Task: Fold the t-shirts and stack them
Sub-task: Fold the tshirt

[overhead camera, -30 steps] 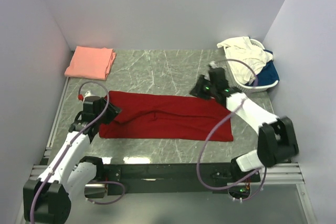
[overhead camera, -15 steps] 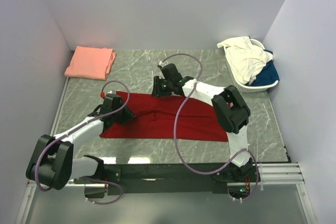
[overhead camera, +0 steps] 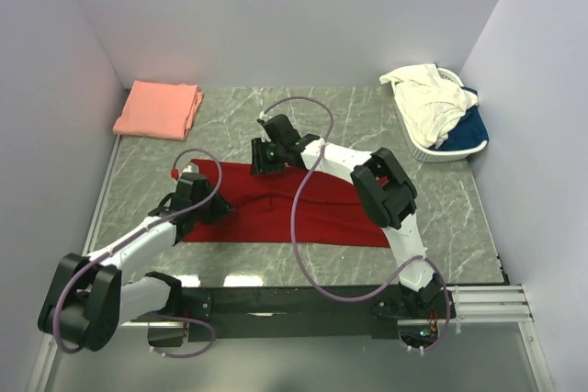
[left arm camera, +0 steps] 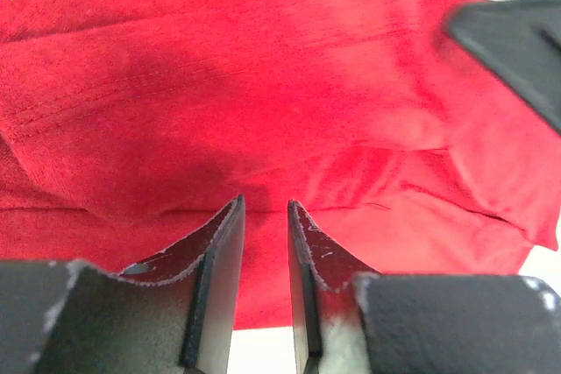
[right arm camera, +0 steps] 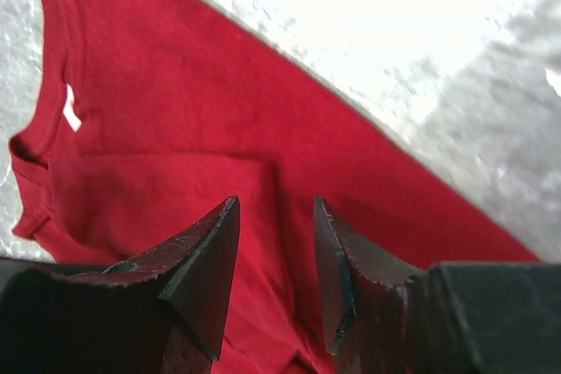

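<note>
Grey-green stone-veined worktop [overhead camera: 317, 117] is closed in by plain pale walls [overhead camera: 276, 16] at the far edge and both sides, with a metal rail [overhead camera: 294, 300] along the near edge. A white slatted basket [overhead camera: 450, 155] sits in the far right corner, a cream-white tee [overhead camera: 427, 98] heaped over its rim and a blue tee [overhead camera: 469, 126] beneath it. A salmon pink tee [overhead camera: 158, 108] lies folded in the far left corner. The deep red tee [overhead camera: 312, 213] lies as a long band across the middle, nearer the near edge, its small white neck label [right arm camera: 70, 109] showing at the collar. The left gripper [left arm camera: 266, 203] is low over the band's left end, fingers only a narrow slit apart, with no cloth seen between them. The right gripper [right arm camera: 276, 203] is over the band's far edge, left of centre, fingers moderately parted and holding nothing.
</note>
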`<move>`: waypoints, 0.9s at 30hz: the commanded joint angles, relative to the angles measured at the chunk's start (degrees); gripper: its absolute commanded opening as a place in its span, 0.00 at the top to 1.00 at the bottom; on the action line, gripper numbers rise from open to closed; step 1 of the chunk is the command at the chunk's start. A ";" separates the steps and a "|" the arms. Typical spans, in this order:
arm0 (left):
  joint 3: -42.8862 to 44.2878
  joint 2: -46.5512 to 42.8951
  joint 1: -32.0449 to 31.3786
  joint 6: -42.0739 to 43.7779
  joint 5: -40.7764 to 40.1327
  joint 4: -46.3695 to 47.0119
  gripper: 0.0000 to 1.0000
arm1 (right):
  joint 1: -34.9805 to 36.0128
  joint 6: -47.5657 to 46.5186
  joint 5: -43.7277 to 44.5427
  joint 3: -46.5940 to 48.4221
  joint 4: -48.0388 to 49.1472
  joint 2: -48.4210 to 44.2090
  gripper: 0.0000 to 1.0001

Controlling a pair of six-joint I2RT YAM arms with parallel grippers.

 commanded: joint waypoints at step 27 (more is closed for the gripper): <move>10.16 -7.00 9.12 4.75 0.08 -7.32 0.67 | 2.63 1.02 -4.43 -5.68 5.03 -7.03 0.89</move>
